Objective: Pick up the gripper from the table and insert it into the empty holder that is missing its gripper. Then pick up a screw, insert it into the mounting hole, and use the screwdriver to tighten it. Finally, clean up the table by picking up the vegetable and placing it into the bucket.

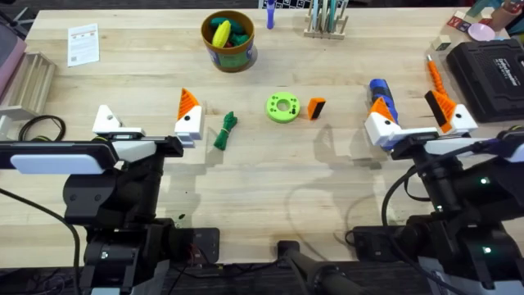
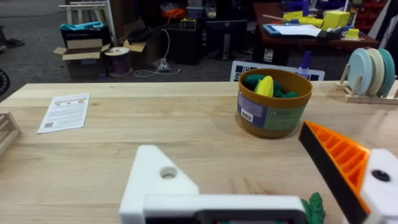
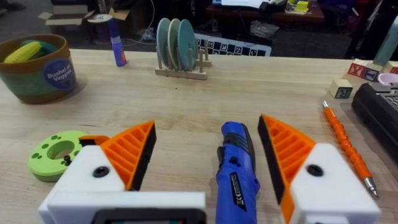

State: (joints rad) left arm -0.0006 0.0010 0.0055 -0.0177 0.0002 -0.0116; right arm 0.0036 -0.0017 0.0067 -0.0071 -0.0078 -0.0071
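Your right gripper [image 3: 205,155] has its jaws apart around the chunky blue pen-shaped screwdriver [image 3: 237,167] lying on the tabletop [image 1: 270,176]. Your left gripper [image 1: 147,123] jaws are apart; one white holder [image 2: 158,180] lacks its orange fingertip.

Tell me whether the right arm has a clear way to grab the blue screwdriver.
Probably yes. The right gripper is open, its orange fingers straddle the screwdriver, and nothing lies between them. The thin orange pen tool lies apart, off to one side.
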